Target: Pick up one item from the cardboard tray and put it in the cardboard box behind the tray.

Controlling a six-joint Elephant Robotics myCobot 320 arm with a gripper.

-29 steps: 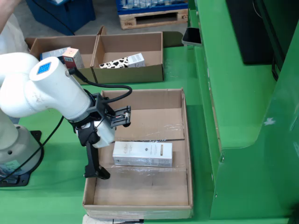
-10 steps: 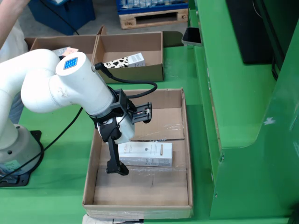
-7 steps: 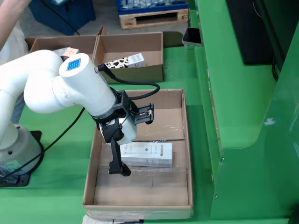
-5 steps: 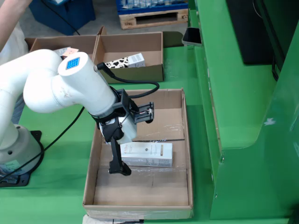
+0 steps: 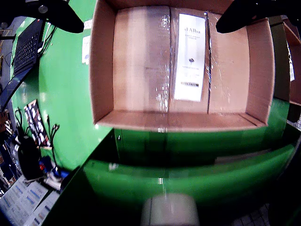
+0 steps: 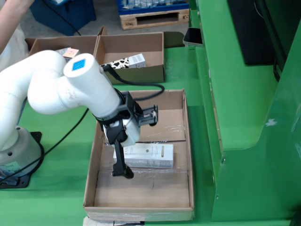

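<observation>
Carton [image 6: 146, 156] lies flat mid-tray [image 6: 141, 197], bare cardboard floor either side, clear of the walls. It is long, white, with small print. Gripper [image 6: 134, 146] hangs above it, fingers wide apart and empty.

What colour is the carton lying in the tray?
The carton is white with dark print, clearest in the view that rides on the pincer.

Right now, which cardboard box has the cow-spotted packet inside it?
The right-hand back box in the view from the side holds the cow-spotted packet. The back box left of it holds a packet with an orange label, and the front tray holds a white carton.
</observation>
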